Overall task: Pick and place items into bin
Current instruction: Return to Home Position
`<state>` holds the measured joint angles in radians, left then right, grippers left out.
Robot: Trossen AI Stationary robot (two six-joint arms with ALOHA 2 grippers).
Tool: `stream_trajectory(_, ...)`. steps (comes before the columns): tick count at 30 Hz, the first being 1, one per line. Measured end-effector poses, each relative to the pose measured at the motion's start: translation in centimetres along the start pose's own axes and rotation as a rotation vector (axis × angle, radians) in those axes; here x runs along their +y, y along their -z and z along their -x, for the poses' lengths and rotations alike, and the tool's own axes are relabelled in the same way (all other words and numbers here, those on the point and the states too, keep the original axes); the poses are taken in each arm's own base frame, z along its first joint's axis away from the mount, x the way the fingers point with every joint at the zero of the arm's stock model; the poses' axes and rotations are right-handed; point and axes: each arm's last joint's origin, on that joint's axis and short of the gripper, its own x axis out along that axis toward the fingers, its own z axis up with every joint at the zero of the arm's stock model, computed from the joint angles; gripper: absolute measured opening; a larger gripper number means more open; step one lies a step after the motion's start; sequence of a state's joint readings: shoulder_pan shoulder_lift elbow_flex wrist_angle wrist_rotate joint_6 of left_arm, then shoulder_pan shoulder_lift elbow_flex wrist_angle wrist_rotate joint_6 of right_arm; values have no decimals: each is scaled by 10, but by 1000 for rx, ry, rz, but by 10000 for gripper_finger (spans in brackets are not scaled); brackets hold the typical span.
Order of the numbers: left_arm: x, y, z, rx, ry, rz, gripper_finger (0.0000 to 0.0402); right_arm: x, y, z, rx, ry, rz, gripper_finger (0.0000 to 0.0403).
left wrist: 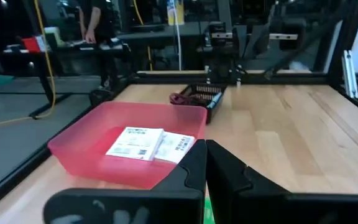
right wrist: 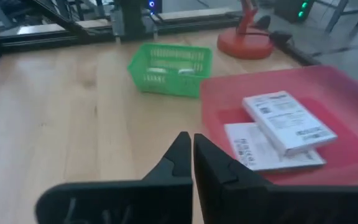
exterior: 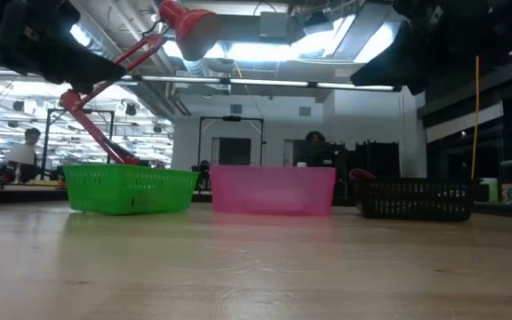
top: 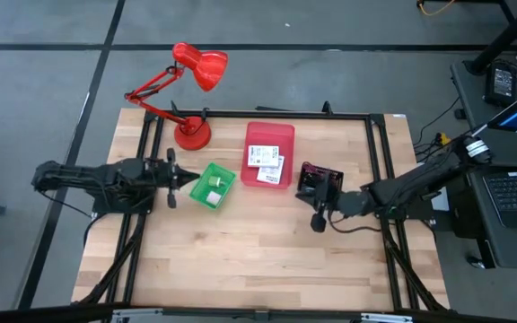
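Wrist views show the left gripper and right gripper closed, empty. High view: packets in pink bin; green bin at its 8 o'clock, black bin at 4 o'clock.

Black bin contents indistinct

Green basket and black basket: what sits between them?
The pink bin, holding two white packets, stands between the green basket and black basket, shown in high and low views.
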<state>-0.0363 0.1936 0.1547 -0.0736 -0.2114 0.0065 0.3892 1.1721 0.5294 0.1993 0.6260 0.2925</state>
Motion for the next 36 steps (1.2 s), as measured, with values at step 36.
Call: stream_trajectory(36,14,26,2,-144,-131,108,2,-84,56,74,-365,-323,30,0)
